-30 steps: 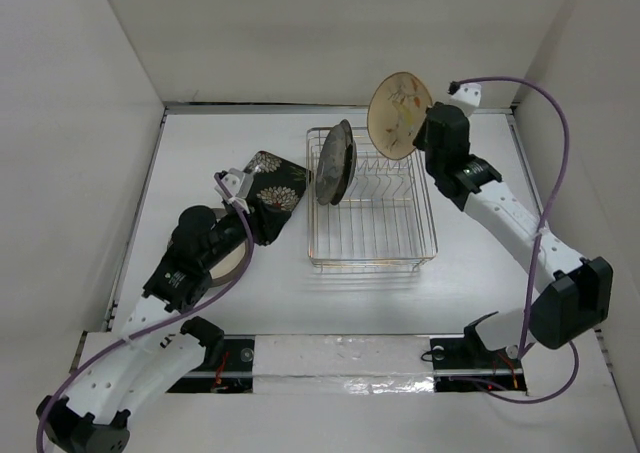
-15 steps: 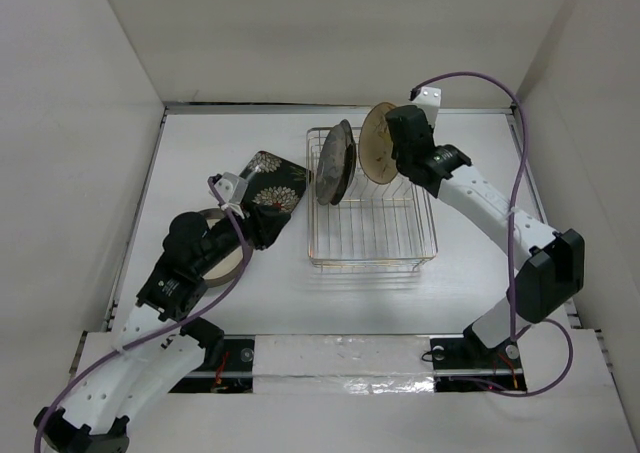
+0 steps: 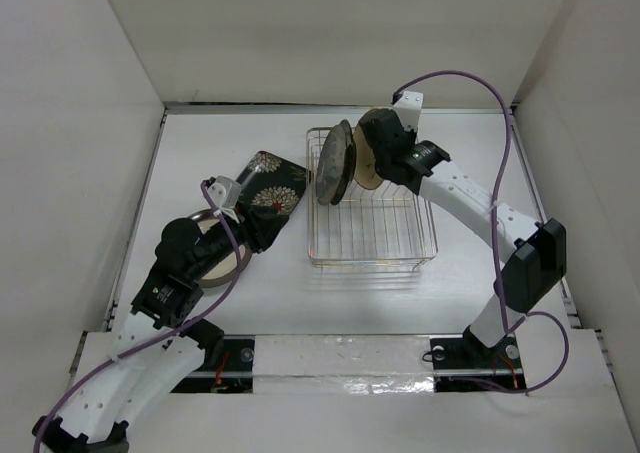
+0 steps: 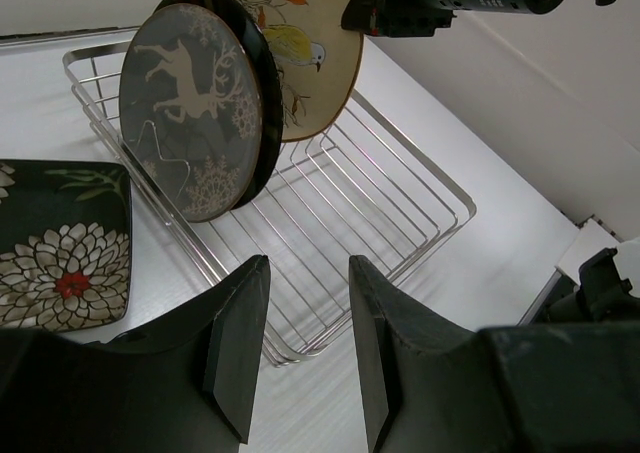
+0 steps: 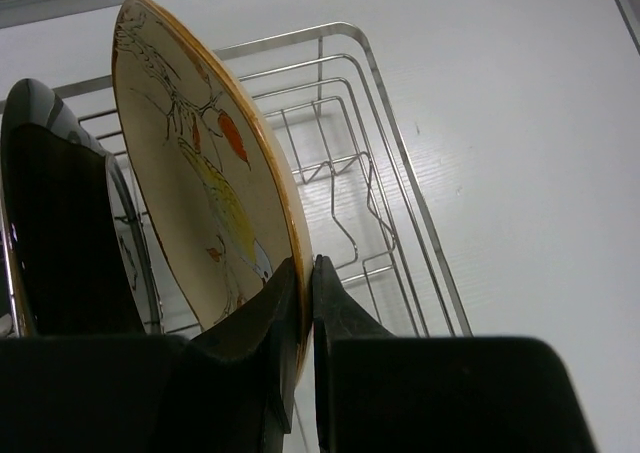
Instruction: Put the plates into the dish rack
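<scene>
Leftmost, the left tool (image 4: 305,358) hangs with jaws apart and nothing between them, at the near corner of the black square plate (image 3: 272,185), which lies flat on the bench (image 3: 200,143). A brown-rimmed plate (image 3: 236,261) lies flat, partly under that arm. Dish rack (image 3: 380,233) sits mid-bench. The deer plate (image 4: 190,113) stands on edge in its far-left part. Tan plate (image 5: 200,163) is upright just beside it, over the rack wires, its rim pinched by the right tool (image 5: 305,293). Whether it is seated, cannot tell.

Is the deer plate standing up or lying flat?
Standing up. The deer plate sits on its edge inside the dish rack, tilted a little.
</scene>
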Controlling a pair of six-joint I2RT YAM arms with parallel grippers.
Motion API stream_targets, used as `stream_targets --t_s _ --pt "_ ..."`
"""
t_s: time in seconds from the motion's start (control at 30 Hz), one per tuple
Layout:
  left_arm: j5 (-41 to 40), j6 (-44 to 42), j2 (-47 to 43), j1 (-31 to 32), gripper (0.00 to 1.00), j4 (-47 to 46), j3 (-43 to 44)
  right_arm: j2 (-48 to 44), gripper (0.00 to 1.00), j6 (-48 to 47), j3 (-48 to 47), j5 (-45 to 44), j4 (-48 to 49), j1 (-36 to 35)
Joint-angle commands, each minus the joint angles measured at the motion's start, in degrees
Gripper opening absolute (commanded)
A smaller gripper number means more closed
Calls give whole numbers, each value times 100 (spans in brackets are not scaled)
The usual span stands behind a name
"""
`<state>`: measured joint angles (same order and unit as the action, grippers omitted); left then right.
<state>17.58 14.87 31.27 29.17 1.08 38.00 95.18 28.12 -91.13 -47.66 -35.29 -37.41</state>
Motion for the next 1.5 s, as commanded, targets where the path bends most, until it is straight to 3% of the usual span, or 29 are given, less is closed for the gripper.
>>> stream_targets --t_s 0.0,0.33,1.13,1.47 --pt "87 33 -77 80 35 -354 182 -245 0 229 -484 -797 374 41" --pt "52 33 55 80 35 -337 199 18 0 404 -888 -1369 -135 -126" --pt "87 51 55 212 35 -345 182 1073 0 1152 -1302 -1694 -883 -881" --pt "8 33 108 212 35 -319 164 1407 25 1293 -1355 -1773 -778 -1084"
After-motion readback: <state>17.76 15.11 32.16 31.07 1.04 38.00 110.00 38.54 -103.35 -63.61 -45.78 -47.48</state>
